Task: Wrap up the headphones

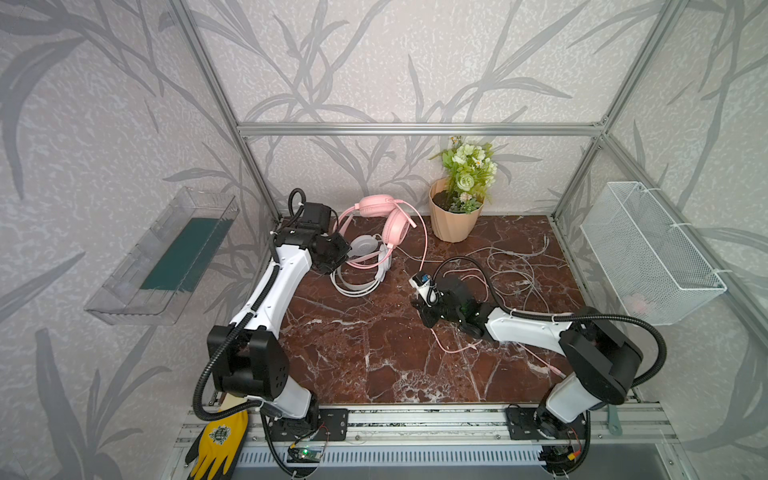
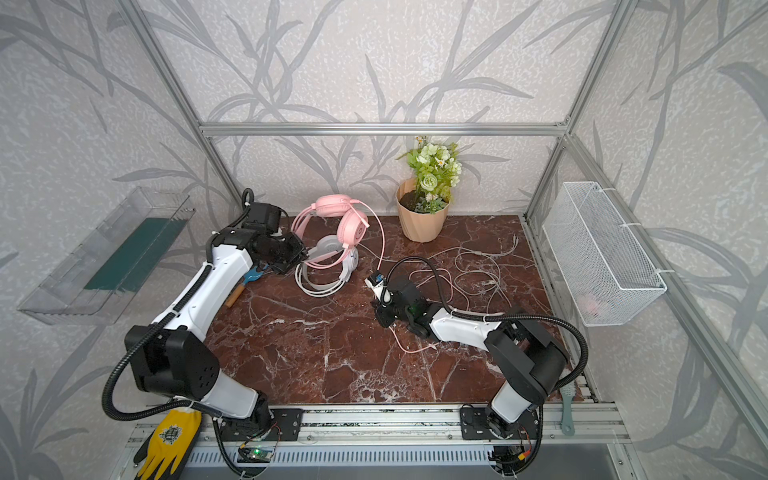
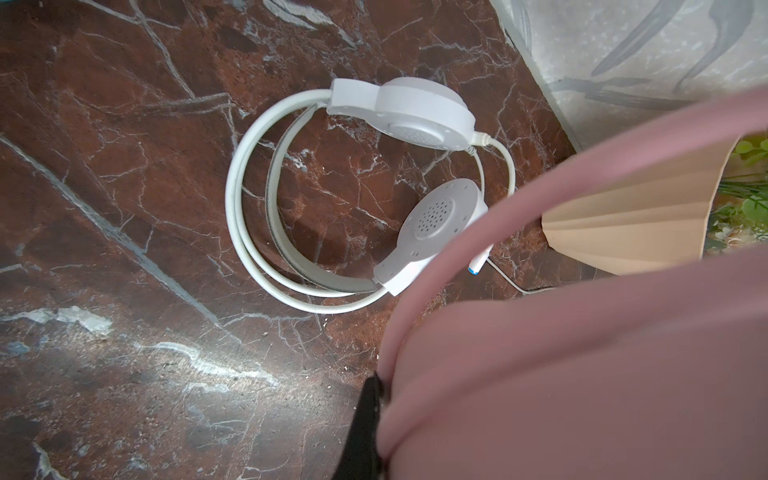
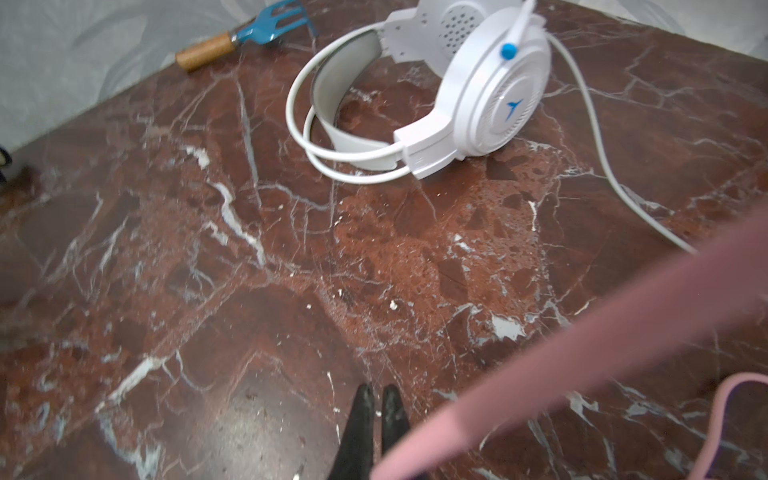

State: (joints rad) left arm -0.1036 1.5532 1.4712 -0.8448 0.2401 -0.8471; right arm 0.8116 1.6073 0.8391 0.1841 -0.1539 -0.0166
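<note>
The pink headphones (image 1: 395, 224) (image 2: 351, 228) hang tilted above the table at the back left, over the white headphones. My left gripper (image 1: 338, 249) (image 3: 382, 399) is shut on their pink headband (image 3: 540, 199). The white headphones (image 1: 365, 245) (image 3: 415, 112) (image 4: 498, 91) lie on the marble with their cable running off to the right. Mid-table, my right gripper (image 1: 416, 304) (image 4: 378, 399) is shut low over the marble, and the pink cable (image 1: 451, 351) (image 4: 582, 345) runs out from its jaws.
A loose tangle of white cable (image 1: 511, 266) lies right of centre. A beige flower pot (image 1: 453, 220) stands at the back. A blue hand fork (image 2: 249, 278) lies by the left arm. A wire basket (image 1: 648, 253) hangs on the right wall, a clear tray (image 1: 166, 257) on the left.
</note>
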